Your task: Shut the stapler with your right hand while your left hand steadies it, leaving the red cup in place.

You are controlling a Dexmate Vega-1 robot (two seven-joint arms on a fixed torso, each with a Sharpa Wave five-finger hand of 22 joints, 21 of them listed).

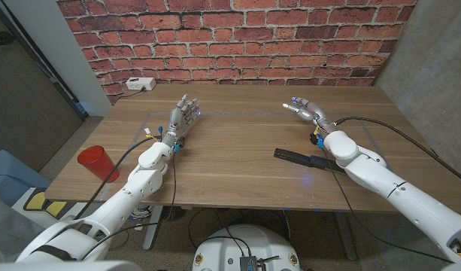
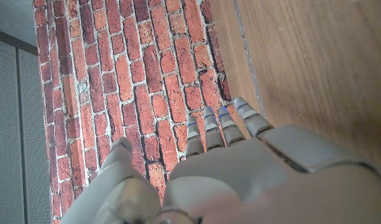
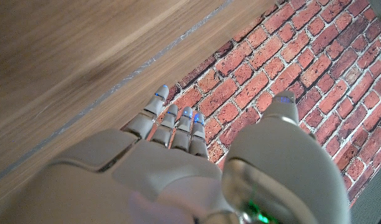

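On the table's right side, the black stapler (image 1: 309,159) lies beside the right hand (image 1: 309,111); both it and the left hand (image 1: 182,117) are empty, fingers spread. Looks rigid, springy; I'd press its top arm, brace the base.

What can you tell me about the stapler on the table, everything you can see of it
The stapler is a long, slim black bar lying low on the wooden table, on the robot's right side toward the near edge. Its far end runs under the right forearm, so only part of it shows. It looks dark and matte; the material and whether it is open or shut cannot be told. Neither hand touches it: the right hand is held beyond it, toward the brick wall.
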